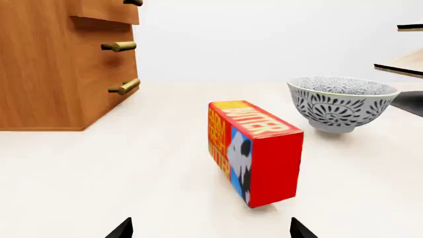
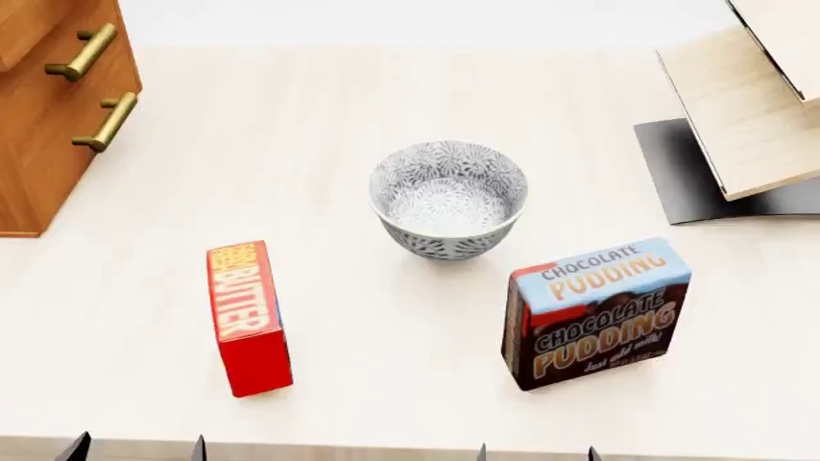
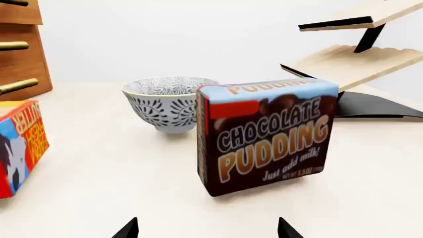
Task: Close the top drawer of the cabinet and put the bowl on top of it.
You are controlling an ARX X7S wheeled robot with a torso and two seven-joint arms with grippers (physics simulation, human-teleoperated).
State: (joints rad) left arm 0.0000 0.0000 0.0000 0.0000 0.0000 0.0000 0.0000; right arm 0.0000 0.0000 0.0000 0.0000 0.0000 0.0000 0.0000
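The bowl (image 2: pixel 448 197), white-grey with a dark floral pattern, stands upright in the middle of the table, also seen in the wrist views (image 1: pixel 340 101) (image 3: pixel 168 101). The orange-brown cabinet (image 2: pixel 45 144) (image 1: pixel 46 74) is at the far left. Its top drawer (image 1: pixel 106 11) (image 2: pixel 29 27) juts out past the two lower fronts. My left gripper (image 2: pixel 136 449) (image 1: pixel 211 230) and right gripper (image 2: pixel 537 451) (image 3: pixel 207 229) hover at the near table edge, both open and empty, well short of the bowl.
A red butter box (image 2: pixel 248 317) (image 1: pixel 254 148) lies ahead and to the right of my left gripper. A chocolate pudding box (image 2: pixel 596 312) (image 3: pixel 268 136) stands right in front of my right gripper. A pale wood slanted shelf (image 2: pixel 750 106) on a black base (image 2: pixel 679 178) occupies the far right.
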